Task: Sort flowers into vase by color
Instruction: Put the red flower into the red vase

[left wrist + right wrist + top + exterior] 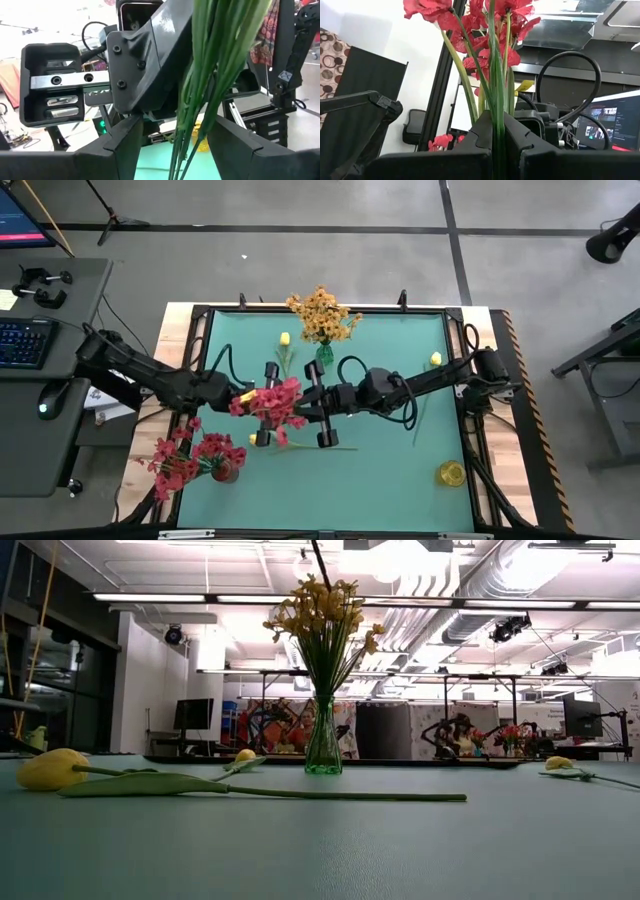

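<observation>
Right gripper pinched red flowers by stems mid-table, apparently a handover; left gripper spread around same stems, seemingly not yet clamped

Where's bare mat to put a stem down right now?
Bare mat: the near middle strip between the vase of red flowers and the yellow vase, and the far right stretch between the orange bouquet and the tulip there. Crowded: mid-mat, where the right claw pinches a red bunch beside the left claw.
</observation>
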Motion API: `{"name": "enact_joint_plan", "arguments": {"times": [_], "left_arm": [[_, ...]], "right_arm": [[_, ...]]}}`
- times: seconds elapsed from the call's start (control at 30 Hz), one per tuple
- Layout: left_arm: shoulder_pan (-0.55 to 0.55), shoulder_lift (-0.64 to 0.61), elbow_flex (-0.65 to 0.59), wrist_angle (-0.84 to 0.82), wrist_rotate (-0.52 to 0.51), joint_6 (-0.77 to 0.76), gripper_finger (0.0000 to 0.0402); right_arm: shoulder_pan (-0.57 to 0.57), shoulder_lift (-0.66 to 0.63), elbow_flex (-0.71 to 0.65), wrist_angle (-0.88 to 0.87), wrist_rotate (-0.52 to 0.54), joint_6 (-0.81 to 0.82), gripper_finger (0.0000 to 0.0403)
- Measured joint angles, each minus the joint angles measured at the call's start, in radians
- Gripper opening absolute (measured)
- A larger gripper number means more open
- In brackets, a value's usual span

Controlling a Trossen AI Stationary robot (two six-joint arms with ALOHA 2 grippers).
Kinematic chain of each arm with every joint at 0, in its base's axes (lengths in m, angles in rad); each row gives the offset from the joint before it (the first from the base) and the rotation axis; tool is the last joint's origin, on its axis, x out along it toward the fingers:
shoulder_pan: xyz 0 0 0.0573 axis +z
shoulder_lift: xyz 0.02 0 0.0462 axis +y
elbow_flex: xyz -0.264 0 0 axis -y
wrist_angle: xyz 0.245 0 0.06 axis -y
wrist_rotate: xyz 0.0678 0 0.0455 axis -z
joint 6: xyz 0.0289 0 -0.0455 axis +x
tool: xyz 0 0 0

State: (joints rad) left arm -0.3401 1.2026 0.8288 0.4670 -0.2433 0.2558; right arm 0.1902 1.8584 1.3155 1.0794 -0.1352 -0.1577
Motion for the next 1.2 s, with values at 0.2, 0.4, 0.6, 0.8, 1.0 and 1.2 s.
{"name": "enact_joint_plan", "arguments": {"times": [0.2, 0.4, 0.6, 0.8, 1.0, 1.2], "left_arm": [[0.0, -0.004, 0.0, -0.002, -0.051, 0.021, 0.0079], [-0.003, -0.061, -0.001, -0.102, -0.113, 0.045, 0.0008], [-0.069, -0.221, -0.001, -0.363, -0.288, 0.005, 0.0002], [-0.206, -0.424, 0.0, -0.58, -0.5, -0.079, 0.0001], [-0.355, -0.537, 0.0, -0.764, -0.714, -0.181, 0.0001], [-0.501, -0.544, 0.0, -0.909, -0.911, -0.288, 0.0]], "right_arm": [[0.0, 0.0, 0.0, -0.015, 0.003, 0.003, 0.0], [-0.002, -0.001, 0.0, -0.033, 0.041, 0.044, 0.0011], [0.003, -0.064, -0.004, -0.219, 0.121, -0.007, 0.0106], [0.029, -0.12, -0.005, -0.442, 0.259, -0.072, 0.0217], [0.063, -0.148, -0.005, -0.602, 0.384, -0.095, 0.0272], [0.116, -0.16, -0.005, -0.759, 0.602, -0.113, 0.0274]]}}
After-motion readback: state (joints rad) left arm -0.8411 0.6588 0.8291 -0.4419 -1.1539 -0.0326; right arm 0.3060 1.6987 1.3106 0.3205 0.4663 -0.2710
